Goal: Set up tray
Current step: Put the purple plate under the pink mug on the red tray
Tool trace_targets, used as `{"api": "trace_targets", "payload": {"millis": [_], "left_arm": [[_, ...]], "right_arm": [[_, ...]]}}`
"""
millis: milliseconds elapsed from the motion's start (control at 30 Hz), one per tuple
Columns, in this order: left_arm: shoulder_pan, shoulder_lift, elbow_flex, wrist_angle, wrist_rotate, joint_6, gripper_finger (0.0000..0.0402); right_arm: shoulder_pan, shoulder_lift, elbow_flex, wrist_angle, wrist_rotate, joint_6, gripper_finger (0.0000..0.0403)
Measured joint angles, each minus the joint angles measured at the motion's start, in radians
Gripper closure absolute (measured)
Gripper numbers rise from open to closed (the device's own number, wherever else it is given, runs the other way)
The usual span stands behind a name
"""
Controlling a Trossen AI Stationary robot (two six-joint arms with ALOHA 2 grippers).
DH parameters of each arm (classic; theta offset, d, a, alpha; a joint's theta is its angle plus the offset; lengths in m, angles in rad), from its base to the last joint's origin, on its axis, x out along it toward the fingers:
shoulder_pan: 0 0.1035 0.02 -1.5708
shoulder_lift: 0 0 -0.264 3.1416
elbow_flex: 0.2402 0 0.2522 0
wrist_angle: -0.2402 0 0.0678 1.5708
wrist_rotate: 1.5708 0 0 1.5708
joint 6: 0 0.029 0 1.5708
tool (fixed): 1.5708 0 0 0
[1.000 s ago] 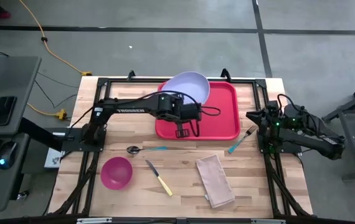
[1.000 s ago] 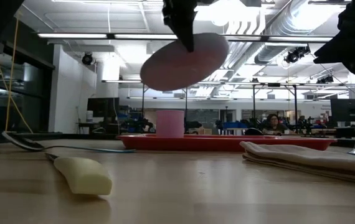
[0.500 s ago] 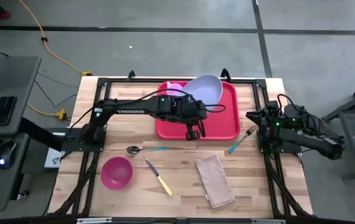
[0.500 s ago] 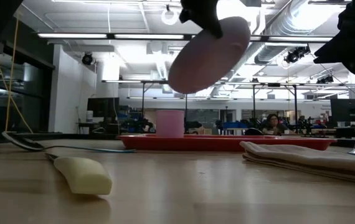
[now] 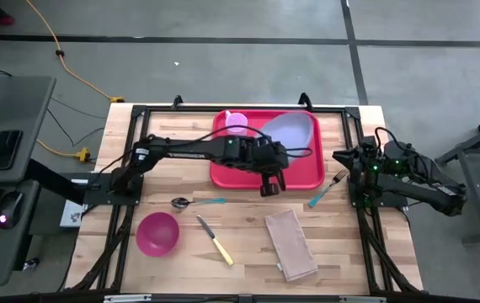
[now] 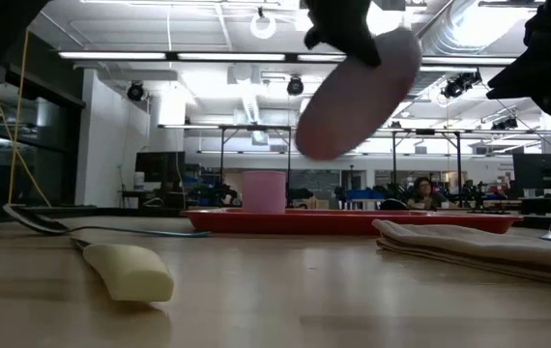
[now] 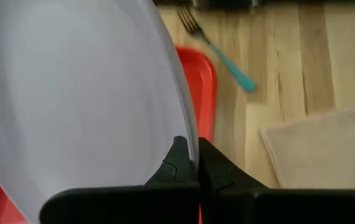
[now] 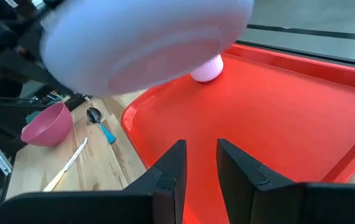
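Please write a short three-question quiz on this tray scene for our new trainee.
1. True or false: the plate lies flat on the tray.
2. Which gripper holds the plate? A) left B) right
3. What stands at the tray's far left corner?

Key:
1. False; it is tilted in the air above the tray.
2. A; the left gripper pinches its rim, and the right gripper waits beside the tray.
3. The cup.

The left arm reaches out across the table's middle, its gripper [image 5: 267,167] pinched tight, wrist tilted. The right arm sits folded at the table's right edge, its gripper [image 8: 200,163] parted.
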Motion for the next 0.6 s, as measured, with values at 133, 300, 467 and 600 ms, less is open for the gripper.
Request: {"api": "trace_targets", "payload": {"millis": [133,300,467,600], "left_arm": [[-0.001,0.025,0.001,0.007,0.008,0.011,0.0384],[-0.001,0.046,0.001,0.023,0.007,0.026,0.0384],[0.0,0.079,0.001,0.026,0.006,0.05,0.0384],[0.006,0.099,0.001,0.03,0.007,0.076,0.0384]], "right_arm": [[0.0,-0.001,0.0,0.0,0.0,0.0,0.0336],[0.0,-0.002,0.0,0.0,0.001,0.0,0.0336],[0.0,-0.002,0.0,0.0,0.0,0.0,0.0336],[0.0,0.001,0.0,0.001,-0.001,0.0,0.0336]]}}
